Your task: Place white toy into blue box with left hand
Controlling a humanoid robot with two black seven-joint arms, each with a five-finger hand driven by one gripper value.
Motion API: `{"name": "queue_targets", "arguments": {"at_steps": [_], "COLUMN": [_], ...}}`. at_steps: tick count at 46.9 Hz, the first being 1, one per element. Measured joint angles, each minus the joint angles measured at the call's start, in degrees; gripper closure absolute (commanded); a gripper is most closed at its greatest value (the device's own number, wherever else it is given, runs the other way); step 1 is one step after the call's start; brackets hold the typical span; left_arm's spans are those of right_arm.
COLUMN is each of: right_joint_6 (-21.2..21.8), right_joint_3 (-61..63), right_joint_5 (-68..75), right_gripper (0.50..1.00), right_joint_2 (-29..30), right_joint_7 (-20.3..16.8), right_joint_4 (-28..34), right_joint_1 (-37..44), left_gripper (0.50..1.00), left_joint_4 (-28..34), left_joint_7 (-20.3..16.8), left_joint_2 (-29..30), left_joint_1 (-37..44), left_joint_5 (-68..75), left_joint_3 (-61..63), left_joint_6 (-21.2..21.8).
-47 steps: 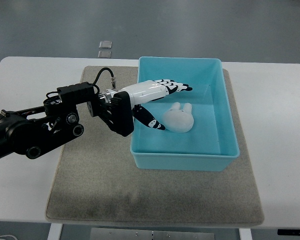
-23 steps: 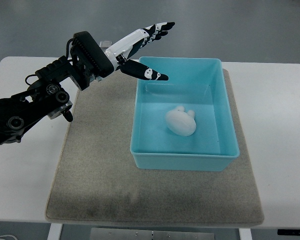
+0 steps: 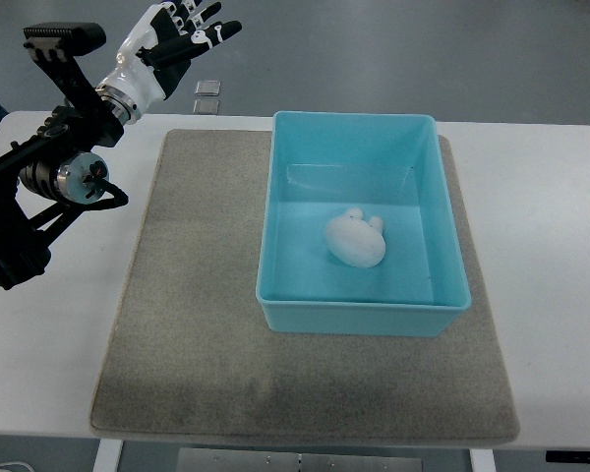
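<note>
The left hand (image 3: 177, 34) is up at the top left corner, past the far edge of the table, its white and black fingers (image 3: 216, 30) fanned apart and holding nothing. It is tipped so the fingers point away to the right. Behind it the black arm (image 3: 49, 167) slants down to the left edge, all round joints, brackets and dark housings, with a white cuff at the wrist.

Well apart from the hand, the blue box (image 3: 442, 211) sits on the right half of a grey mat (image 3: 192, 315). The box is a smooth, glossy rectangular tub with straight walls and rounded corners. The white toy (image 3: 355, 241) lies on its floor near the middle, a soft-looking rounded lump with two small bumps at its far end.

The mat looks like coarse felt or carpet, with rounded corners, lying flat on a white table (image 3: 551, 256). Two small squares (image 3: 207, 95) lie on the grey floor beyond the table.
</note>
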Motion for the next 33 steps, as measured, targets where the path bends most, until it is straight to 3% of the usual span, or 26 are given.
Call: {"name": "queue_targets", "arguments": {"at_steps": [8, 21, 33], "right_joint_6": [0.0, 0.0, 0.0], "right_joint_3": [0.0, 0.0, 0.0], "right_joint_5": [0.0, 0.0, 0.0], "right_gripper": [0.564, 0.564, 0.564], "right_joint_2": [0.0, 0.0, 0.0], "right_joint_7": [-0.01, -0.01, -0.01], "right_joint_4": [0.0, 0.0, 0.0], "right_joint_1": [-0.01, 0.02, 0.0], "left_gripper": [0.506, 0.506, 0.506], "left_joint_4": [4.76, 5.24, 5.2], "left_joint_7": [0.06, 0.15, 0.14], "left_joint_2": [0.03, -0.85, -0.88], "left_joint_1": [1.61, 5.12, 6.04], "left_joint_5": [-13.44, -25.63, -31.08], "left_joint_3": [0.07, -0.46, -0.86], "left_joint_6": [-0.5, -0.75, -4.99]}}
